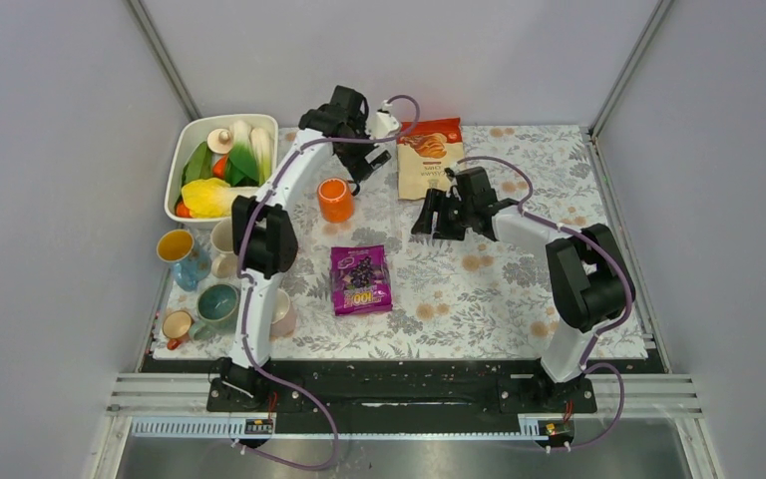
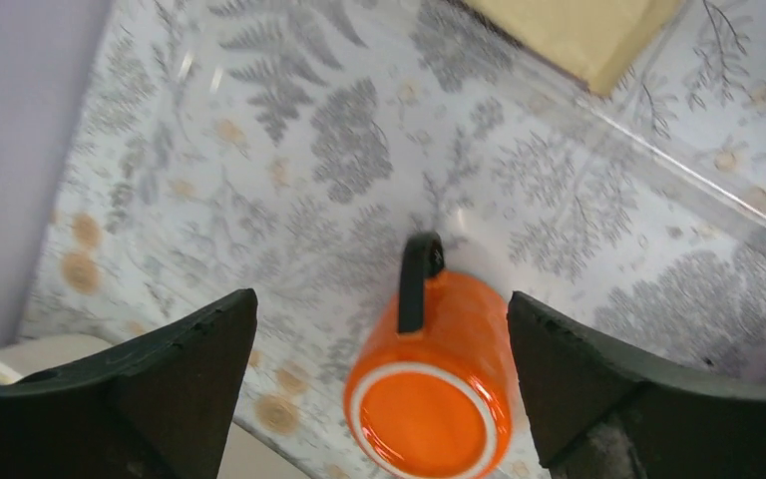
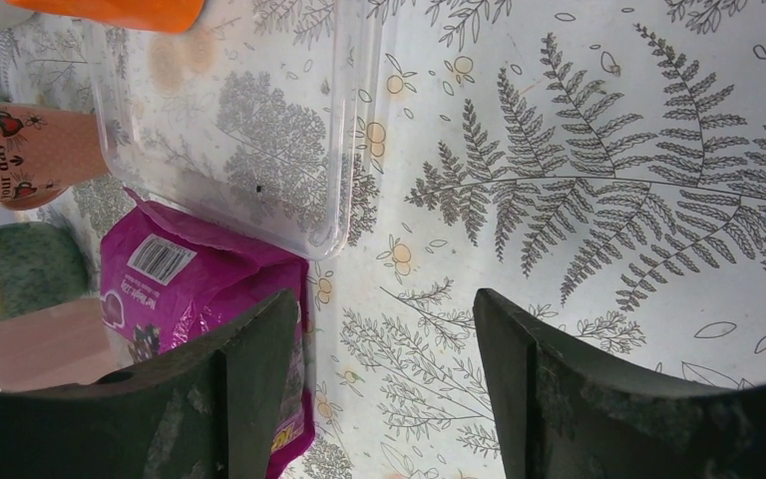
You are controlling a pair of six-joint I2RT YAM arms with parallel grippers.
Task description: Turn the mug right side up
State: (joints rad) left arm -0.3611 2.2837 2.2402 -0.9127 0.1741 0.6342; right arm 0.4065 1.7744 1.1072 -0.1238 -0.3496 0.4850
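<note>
Orange mug (image 2: 429, 399) sits bottom-up left of centre on the worktop (image 1: 479, 299). Left gripper (image 2: 381, 304) hangs over it, fingers wide apart and holding nothing. Right gripper (image 3: 384, 299) is parted too, idle. I'd straddle the body, dodge the handle (image 2: 417, 279), then squeeze firmly and flip.

The mug (image 2: 439, 399) looked like glazed ceramic, smooth and glossy orange, with a shiny black handle (image 2: 414, 284). The counter (image 2: 289, 150) wore a smooth, fern-printed cover with a faint sheen (cloth or vinyl, hard to tell). A tray (image 3: 344, 150) on it was clear, glossy plastic. The purple bag (image 3: 199, 289) was crinkled, shiny film. The left gripper (image 2: 381, 319) had matt black fingers (image 2: 160, 389), plastic-looking and grainy at the edges.
</note>
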